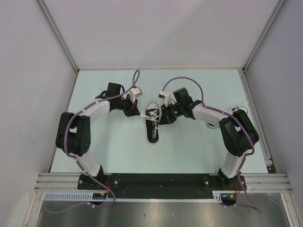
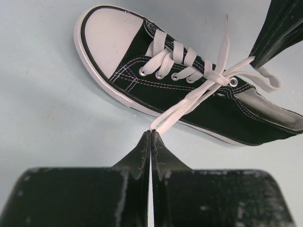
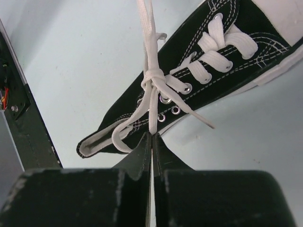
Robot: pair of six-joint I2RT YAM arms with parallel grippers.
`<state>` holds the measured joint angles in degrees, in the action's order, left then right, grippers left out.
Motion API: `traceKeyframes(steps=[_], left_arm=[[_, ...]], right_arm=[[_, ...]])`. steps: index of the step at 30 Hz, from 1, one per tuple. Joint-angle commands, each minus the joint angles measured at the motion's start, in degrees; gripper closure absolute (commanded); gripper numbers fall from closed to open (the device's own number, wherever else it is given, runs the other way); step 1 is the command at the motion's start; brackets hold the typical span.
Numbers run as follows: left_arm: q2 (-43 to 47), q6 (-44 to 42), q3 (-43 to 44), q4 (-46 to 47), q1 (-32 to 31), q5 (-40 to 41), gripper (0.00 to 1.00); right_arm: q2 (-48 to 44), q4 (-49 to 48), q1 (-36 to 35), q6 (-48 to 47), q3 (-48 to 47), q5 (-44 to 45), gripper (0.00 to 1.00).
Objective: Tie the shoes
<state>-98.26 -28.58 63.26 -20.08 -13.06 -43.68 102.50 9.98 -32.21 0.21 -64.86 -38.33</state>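
Note:
One small black sneaker with a white toe cap lies mid-table, toe pointing away from the arm bases. Its white laces are crossed in a knot over the top eyelets. My left gripper is just left of the shoe, shut on a doubled lace strand at its tips. My right gripper is just right of the shoe, shut on a lace strand running from the knot to its tips. A loose lace loop hangs by the shoe opening. The right fingers show in the left wrist view.
The pale blue table is walled by grey panels and metal frame posts. A second black sneaker lies partly under the right arm. A dark rail runs along the table's near edge. Purple cables loop above both wrists.

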Motion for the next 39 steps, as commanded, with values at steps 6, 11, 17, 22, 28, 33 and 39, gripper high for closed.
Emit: traceKeyframes(steps=[6,11,17,22,28,33,39], left_arm=[[0.6,-3.1,2.7,-0.2,0.8,0.6,1.0],[0.3,-4.0,3.2,-1.1,1.2,1.0,1.0],[-0.3,-5.1,3.8,-1.6,1.6,1.8,1.0],[-0.5,-5.7,4.0,-2.1,2.0,1.9,1.0],[-0.4,-5.1,3.7,-1.8,1.8,-0.2,1.0],[0.3,-4.4,3.4,-1.5,0.5,-3.0,1.0],[0.6,-3.8,3.1,-0.5,-1.4,-4.0,1.0]], right_arm=[[-3.1,6.4,0.8,-4.3,-1.9,1.2,1.0],[-3.1,8.4,1.4,-5.6,-1.9,1.2,1.0],[-3.1,9.1,1.6,-5.8,-1.8,0.9,1.0],[-2.7,9.0,1.6,-5.7,-1.8,0.8,1.0],[-2.4,8.6,1.3,-6.1,-1.9,-1.7,0.95],[-4.3,5.4,3.1,-4.5,-2.1,-3.7,0.62],[-5.6,3.6,5.0,-5.1,-4.0,-5.4,0.6]])
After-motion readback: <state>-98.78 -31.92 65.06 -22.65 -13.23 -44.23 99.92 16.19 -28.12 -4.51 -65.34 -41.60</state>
